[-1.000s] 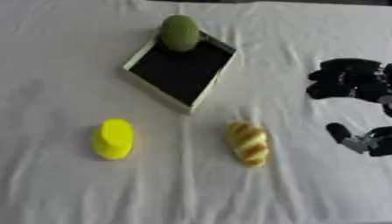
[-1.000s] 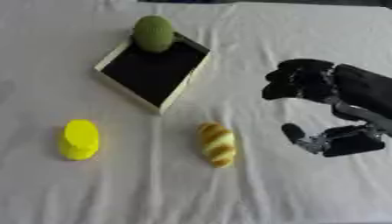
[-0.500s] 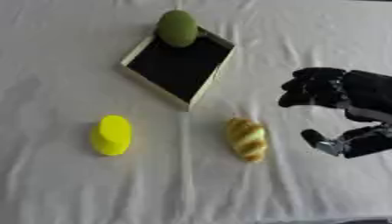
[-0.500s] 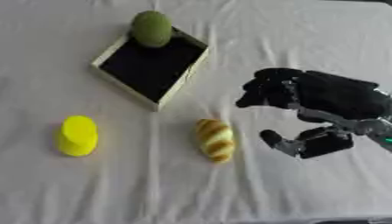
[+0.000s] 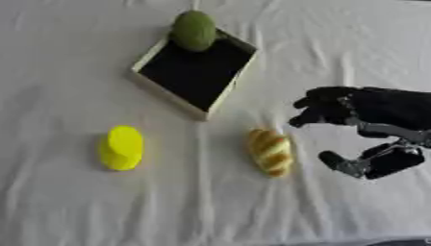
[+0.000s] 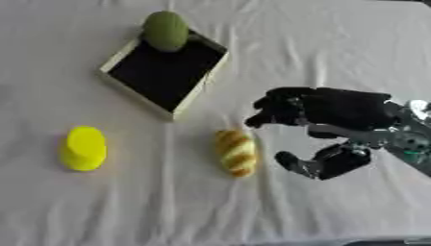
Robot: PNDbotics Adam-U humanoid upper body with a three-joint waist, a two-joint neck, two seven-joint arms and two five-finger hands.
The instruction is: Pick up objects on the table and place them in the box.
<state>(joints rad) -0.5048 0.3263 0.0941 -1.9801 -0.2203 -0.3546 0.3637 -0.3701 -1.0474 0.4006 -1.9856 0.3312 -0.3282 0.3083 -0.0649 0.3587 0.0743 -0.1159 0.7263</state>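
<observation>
Left eye view / change: right hand (image 5: 362,127) is coming in from the right edge twd the bread; a sec ago it was sitting back by the edge, well apart from it. Nothing else on the cloth is shifting.
Left eye view / meaning: looks like the approach step for a pick, w/ the bread as the likely target; grasp not yet made.
Left eye view / hand state: fingers spread above, thumb below, holding nothing, gap facing the bread.
Left eye view / bread (image 5: 269,152): lying lengthwise on the white cloth (image 5: 76,206), golden w/ paler stripes across it, oblong, just beside the hand, not touching.
Left eye view / box (image 5: 195,72): shallow, pale rim, dark inside, sitting askew up-centre; green oval thing (image 5: 195,30) is resting at its far corner, partly over the rim.
Right eye view / hand: same spread, fingertips (image 6: 257,120) are hovering just right of the bread's upper end, thumb near its lower end.
Right eye view / yellow thing (image 6: 84,148): rounded, bright, lying at left, well apart from the hand & outside the box.
Right eye view / left hand: not showing.
Right eye view / progress: the bread and the yellow thing are still waiting outside the box.
</observation>
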